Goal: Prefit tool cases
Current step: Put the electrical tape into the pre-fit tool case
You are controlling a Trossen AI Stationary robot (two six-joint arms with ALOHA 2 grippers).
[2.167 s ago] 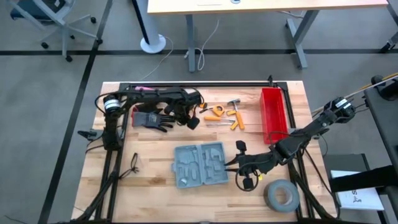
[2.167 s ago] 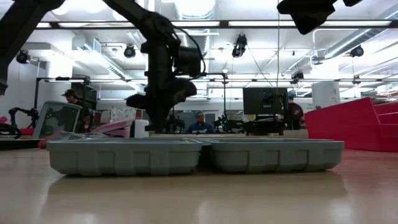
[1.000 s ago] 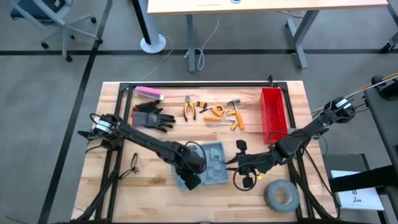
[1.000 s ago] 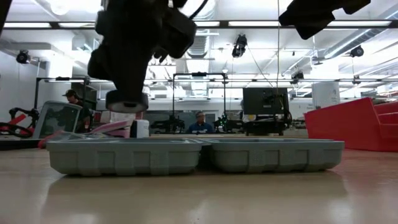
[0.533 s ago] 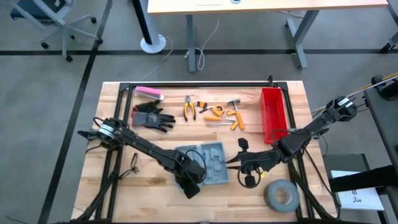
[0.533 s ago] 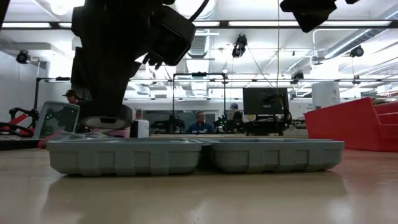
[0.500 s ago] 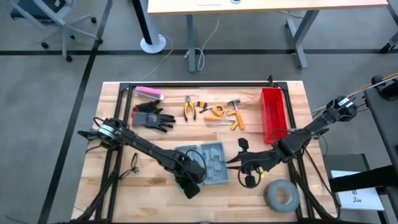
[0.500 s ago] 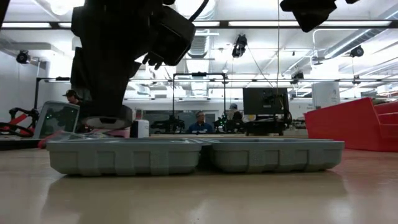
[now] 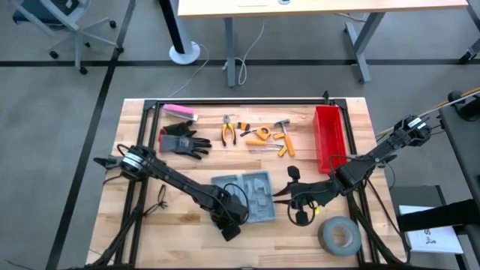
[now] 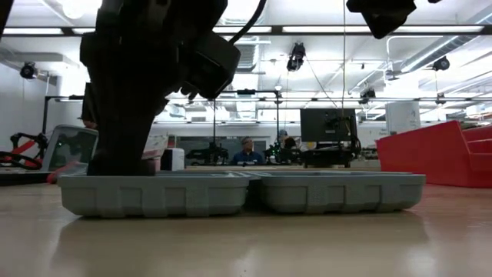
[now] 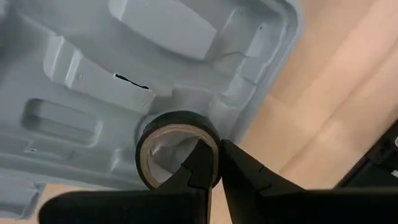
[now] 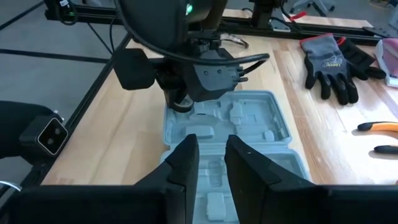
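**A:** The left tool [image 11: 214, 149] is clenched on the wall of a small black tape roll [image 11: 168, 124], one finger inside the ring and one outside. It is low over the tool case [image 9: 259, 196].

**B:** Where does the case lie?

**A:** Open on the counter [image 9: 172, 225], toward 6 o'clock of its middle. The roll is at the case's 7 o'clock corner. The right tool [image 9: 291, 196] waits at the case's 3 o'clock side, fingers slightly parted, grasping nothing.

**B:** How should it seat the roll?

**A:** I'd line it up over a moulded recess that fits, lower slowly, and let go only once it sits flush.

**B:** What has changed?

**A:** Half a second ago the roll hung clear above the rim. Now the tool has sunk to rim level. The case hasn't shifted.
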